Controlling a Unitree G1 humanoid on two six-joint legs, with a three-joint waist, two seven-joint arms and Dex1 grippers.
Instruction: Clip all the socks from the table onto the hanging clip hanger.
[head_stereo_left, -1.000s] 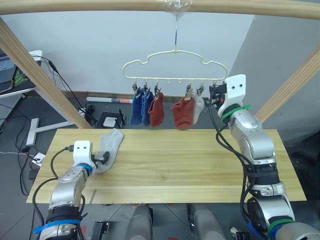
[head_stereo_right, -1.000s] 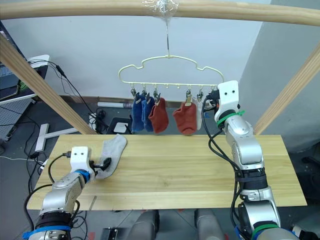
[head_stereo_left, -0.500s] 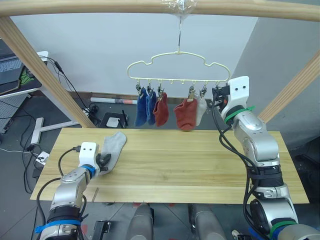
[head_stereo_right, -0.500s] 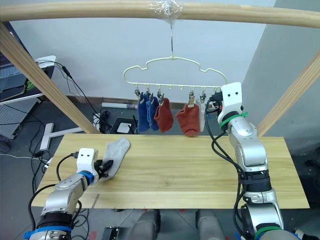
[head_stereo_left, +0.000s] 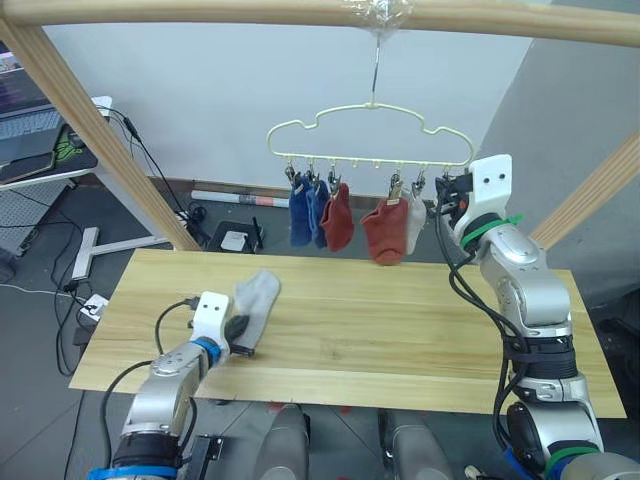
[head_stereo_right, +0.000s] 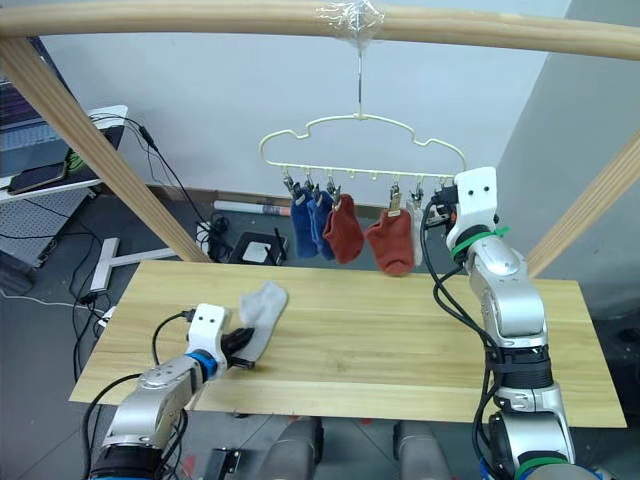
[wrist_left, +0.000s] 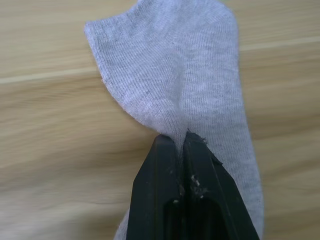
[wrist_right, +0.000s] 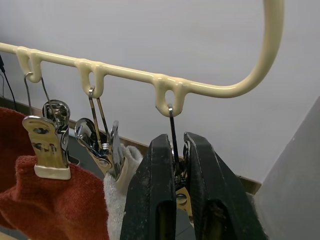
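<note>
A light grey sock (head_stereo_left: 260, 296) lies on the table (head_stereo_left: 400, 330) at its left. My left gripper (head_stereo_left: 240, 330) is shut on the near edge of this sock (wrist_left: 175, 75), pinching a fold of fabric at its fingertips (wrist_left: 181, 137). The pale-yellow clip hanger (head_stereo_left: 360, 160) hangs from the beam by its hook. On it hang two blue socks (head_stereo_left: 300, 212), two rust red socks (head_stereo_left: 385, 230) and a light grey sock (head_stereo_left: 415, 222). My right gripper (head_stereo_left: 447, 195) is raised at the hanger's right end, shut on the last metal clip (wrist_right: 171, 120).
A thick wooden beam (head_stereo_left: 200, 12) runs overhead, with slanted wooden posts at the left (head_stereo_left: 100, 130) and right (head_stereo_left: 590, 190). Cables and small gear lie on the floor behind the table (head_stereo_left: 235, 238). A desk with a laptop stands at the far left (head_stereo_left: 40, 150).
My left gripper has closed on the grey sock's edge. The camera has shifted, so the whole scene sits further right. The right gripper stays at the last clip.
</note>
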